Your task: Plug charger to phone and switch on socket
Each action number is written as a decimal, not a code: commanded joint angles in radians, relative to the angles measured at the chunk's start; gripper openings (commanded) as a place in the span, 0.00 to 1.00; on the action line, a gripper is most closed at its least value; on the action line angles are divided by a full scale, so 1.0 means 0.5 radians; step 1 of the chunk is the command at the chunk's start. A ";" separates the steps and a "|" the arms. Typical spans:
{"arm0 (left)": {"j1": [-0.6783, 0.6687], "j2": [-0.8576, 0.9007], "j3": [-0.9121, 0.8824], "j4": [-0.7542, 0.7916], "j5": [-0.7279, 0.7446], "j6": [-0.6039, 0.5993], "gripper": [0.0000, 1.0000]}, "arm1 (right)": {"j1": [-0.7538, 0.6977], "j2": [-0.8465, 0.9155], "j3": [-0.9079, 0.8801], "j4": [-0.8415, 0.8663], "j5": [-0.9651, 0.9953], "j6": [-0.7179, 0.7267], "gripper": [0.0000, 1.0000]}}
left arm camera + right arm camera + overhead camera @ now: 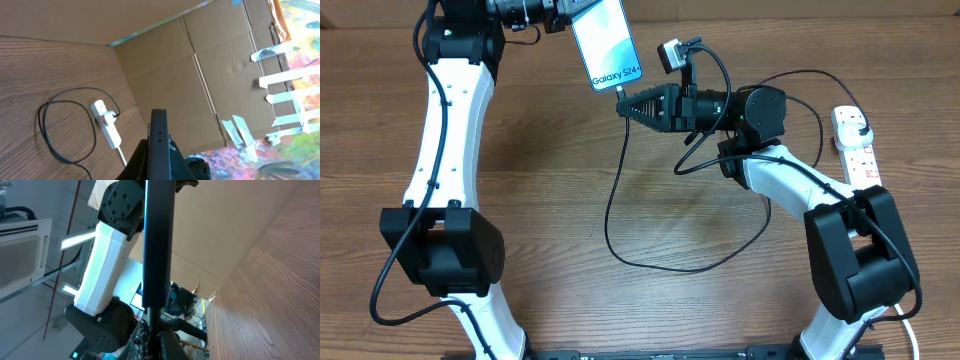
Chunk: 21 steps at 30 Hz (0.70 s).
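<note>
As the left fingers (560, 20) clamp the phone (605, 42) at upper centre, the right fingers (640, 104), pinched on the charger (610, 195) tip at its lower edge, should push straight in, unskewed; the socket (855, 150) lies far right on the worktop (540, 200)

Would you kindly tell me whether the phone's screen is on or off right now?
On. In the overhead view the phone shows a bright light-blue screen with the word Galaxy readable on it.
</note>
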 commanded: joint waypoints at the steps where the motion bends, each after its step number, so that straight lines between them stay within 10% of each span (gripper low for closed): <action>1: 0.007 -0.027 0.019 0.010 0.108 0.021 0.04 | -0.007 -0.003 0.010 0.011 0.060 0.008 0.04; 21: 0.003 -0.027 0.019 0.017 0.196 0.076 0.05 | -0.006 -0.003 0.010 0.011 0.196 0.114 0.04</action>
